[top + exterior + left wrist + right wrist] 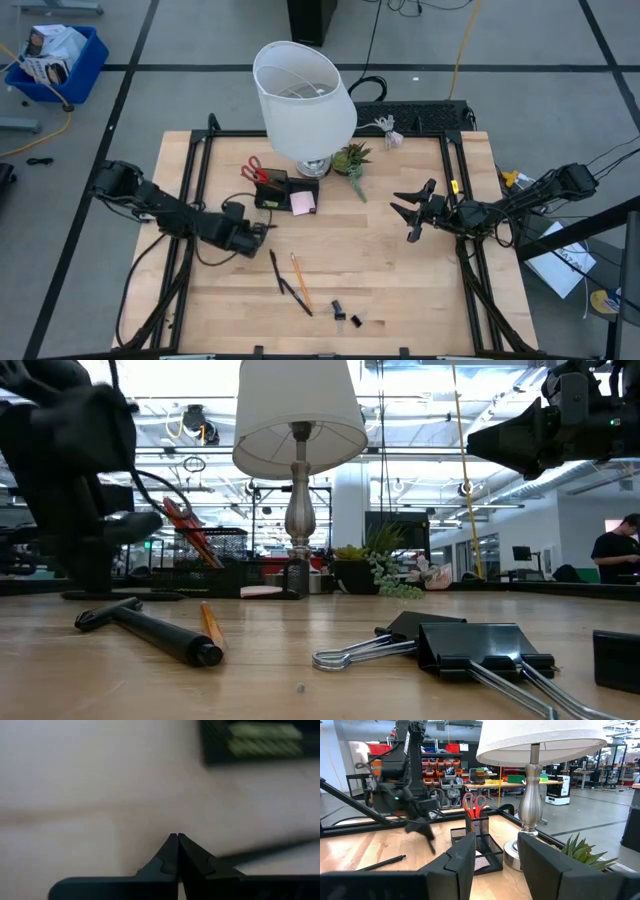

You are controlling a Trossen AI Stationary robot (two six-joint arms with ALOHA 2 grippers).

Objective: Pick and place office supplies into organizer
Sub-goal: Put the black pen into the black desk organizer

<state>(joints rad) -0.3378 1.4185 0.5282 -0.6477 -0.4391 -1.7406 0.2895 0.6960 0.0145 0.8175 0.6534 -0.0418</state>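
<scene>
— So what stood around the organizer (272,189)?

— From my seat I saw the lamp (303,98) just behind it and the potted plant (351,158) beside the lamp's base. The red-handled scissors (253,170) stood upright in its tall cup, and the pink sticky-note pad (302,203) lay in its open tray.

— And the arms?

— My left gripper (262,229) hung low, its fingers pressed together on nothing, just beside the organizer. My right gripper (407,212) was well apart, raised, fingers spread and empty.

— The rest?

— Pens (278,273), a pencil (301,281) and binder clips (346,314) lay loose near the front edge.
</scene>
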